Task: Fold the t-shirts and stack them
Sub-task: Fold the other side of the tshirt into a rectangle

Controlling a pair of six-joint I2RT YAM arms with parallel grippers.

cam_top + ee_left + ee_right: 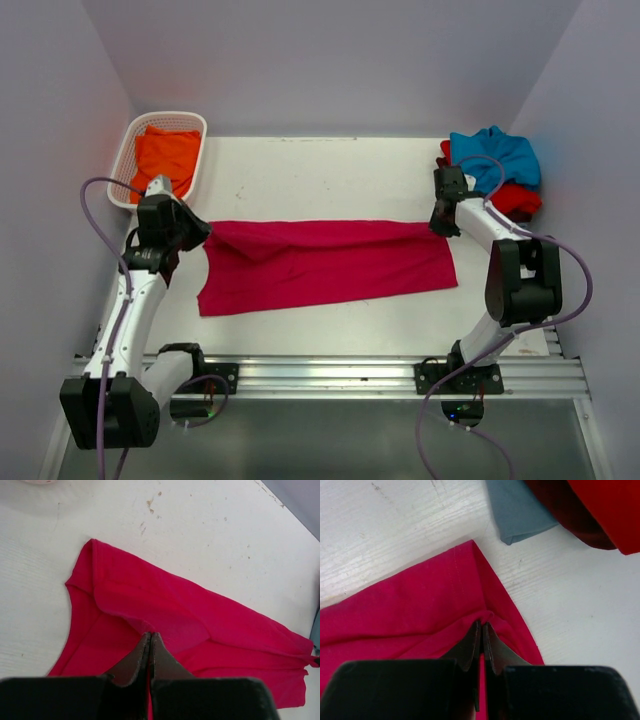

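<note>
A crimson-pink t-shirt (325, 265) lies spread across the middle of the table, folded lengthwise. My left gripper (203, 236) is shut on its left end; the left wrist view shows the cloth (200, 625) pinched between the closed jaws (150, 636). My right gripper (441, 225) is shut on its right end; the right wrist view shows a pinch of cloth (420, 605) between the jaws (483, 626). An orange t-shirt (165, 157) lies in the basket. A teal-blue t-shirt (495, 155) sits on a red one (517, 199) at the back right, with a maroon one (565, 515) beside them.
A white lattice basket (128, 150) stands at the back left corner. The pile of shirts at the back right lies just beyond my right gripper; its teal edge (520, 515) is close to the pink shirt's corner. Grey walls enclose the table on three sides.
</note>
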